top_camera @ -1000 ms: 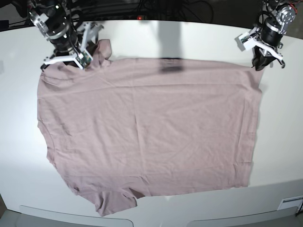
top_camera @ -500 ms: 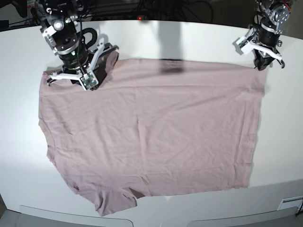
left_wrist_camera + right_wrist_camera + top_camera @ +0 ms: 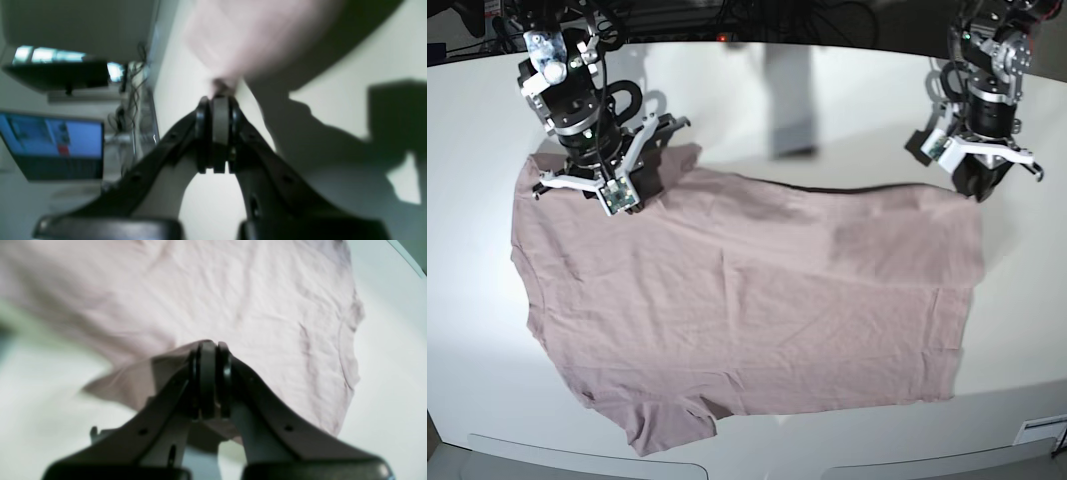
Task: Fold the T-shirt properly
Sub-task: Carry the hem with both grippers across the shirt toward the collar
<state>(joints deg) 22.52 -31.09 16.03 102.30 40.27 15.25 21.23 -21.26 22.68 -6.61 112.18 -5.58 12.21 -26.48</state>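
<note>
Nearest the front edge of the white table [image 3: 757,90], the T-shirt [image 3: 747,300] lies flat, one short sleeve poking out at the lower left corner. It is plain dusty pink, thin and soft, with fine creases across the body and no print. It covers most of the table, spread sideways.

Farther back, its far edge is lifted off the surface. The right gripper [image 3: 623,186] has its fingers pressed together on a corner of cloth near the far sleeve; the right wrist view shows fabric bunched at the tips. The left gripper [image 3: 974,186] pinches the opposite far corner, jaws closed on a small tuft of pink.

The step looks like carrying the far edge toward the near edge. To do it well, both arms should travel level and together, keeping the edge taut so the fold lands straight and the thin cloth does not slip or wrinkle.
</note>
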